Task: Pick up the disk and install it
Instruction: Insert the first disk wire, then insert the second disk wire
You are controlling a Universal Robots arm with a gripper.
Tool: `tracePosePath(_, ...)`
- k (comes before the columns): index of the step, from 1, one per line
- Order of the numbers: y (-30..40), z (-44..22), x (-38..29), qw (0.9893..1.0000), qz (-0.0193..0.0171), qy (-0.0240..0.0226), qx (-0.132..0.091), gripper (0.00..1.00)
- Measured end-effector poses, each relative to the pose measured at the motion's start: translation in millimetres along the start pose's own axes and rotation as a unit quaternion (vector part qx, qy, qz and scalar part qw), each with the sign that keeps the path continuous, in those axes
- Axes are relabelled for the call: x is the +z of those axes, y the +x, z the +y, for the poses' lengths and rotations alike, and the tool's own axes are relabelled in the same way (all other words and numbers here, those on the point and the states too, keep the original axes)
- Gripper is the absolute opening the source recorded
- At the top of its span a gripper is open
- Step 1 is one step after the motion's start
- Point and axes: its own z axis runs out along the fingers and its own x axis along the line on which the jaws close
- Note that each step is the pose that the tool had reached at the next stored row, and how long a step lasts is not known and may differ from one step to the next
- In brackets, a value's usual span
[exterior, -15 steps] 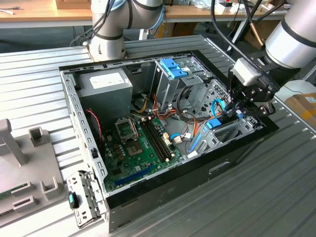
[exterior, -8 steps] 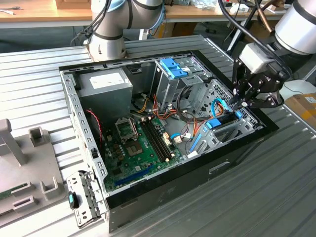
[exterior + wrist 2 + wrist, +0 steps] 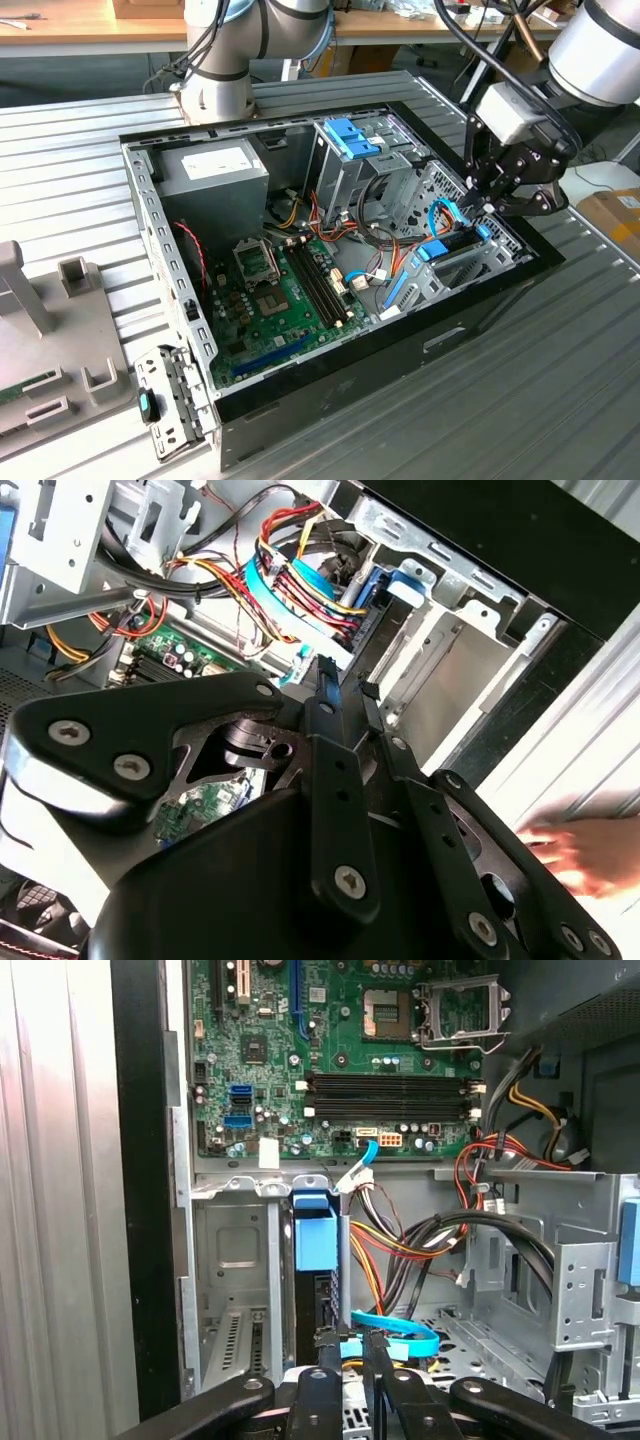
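The disk (image 3: 455,243) stands on edge in the drive bay at the case's corner on the exterior view's right, a dark slab with blue rails and a blue end tab (image 3: 313,1232). The same tab (image 3: 402,580) appears beyond my fingertips in the second wrist view. My gripper (image 3: 487,207) hovers just above the disk's outer end, near the case wall. Its two black fingers (image 3: 328,1352) are drawn close together with only a narrow gap and nothing between them (image 3: 345,680). A thin blue cable (image 3: 400,1328) loops right beside the fingertips.
The open black computer case (image 3: 500,290) lies on a slatted metal table. Inside are the green motherboard (image 3: 285,310), a grey power supply (image 3: 215,170), a silver drive cage with a blue clip (image 3: 352,137) and bundles of coloured wires (image 3: 420,1240). A grey fixture (image 3: 60,340) sits on the exterior view's left.
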Motion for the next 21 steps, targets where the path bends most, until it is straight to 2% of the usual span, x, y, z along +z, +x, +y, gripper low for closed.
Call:
tracePosePath(15, -1.1, -0.7, 0.2, 1.0000, 0.0000, 0.0000, 0.000, 0.24)
tracePosePath(16, -1.1, -4.7, 1.3, 1.0000, -0.0001, -0.0001, 0.000, 0.24)
tracePosePath(20, 1.6, -4.5, 16.5, 1.0000, 0.0001, -0.0002, 0.000, 0.24)
tracePosePath(21, 2.2, -4.4, 18.3, 1.0000, 0.0000, -0.0002, 0.000, 0.24)
